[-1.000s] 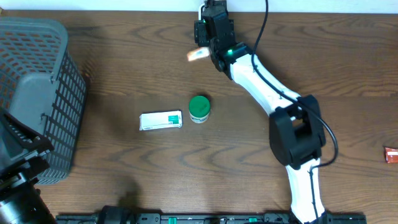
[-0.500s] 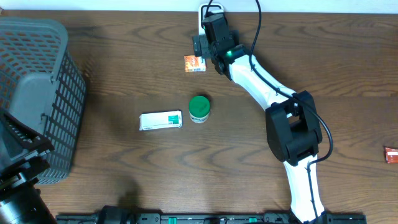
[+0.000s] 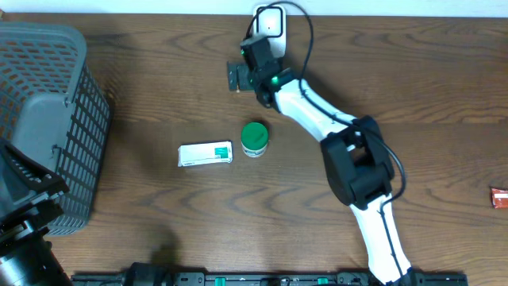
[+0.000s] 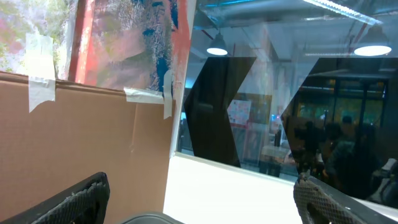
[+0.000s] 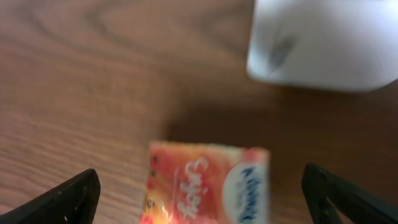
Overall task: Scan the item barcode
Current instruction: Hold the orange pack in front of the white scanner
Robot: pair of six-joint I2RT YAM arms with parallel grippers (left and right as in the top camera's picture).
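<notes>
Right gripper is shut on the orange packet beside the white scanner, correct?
No. The right gripper is open, not shut on the orange packet, which lies free on the table beside the white scanner; the right wrist view shows it.

The packet (image 5: pixel 208 183) is orange-red with white lettering, the table (image 3: pixel 159 71) dark brown wood grain, the jar lid (image 3: pixel 254 136) green, the basket (image 3: pixel 89 107) a grey lattice.

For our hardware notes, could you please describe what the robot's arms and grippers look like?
The right arm has white links and black joint housings, a lit green light near the wrist and a black cable looping off it. The right gripper is black. On the left gripper, the fingers are dark with a rough texture.
</notes>
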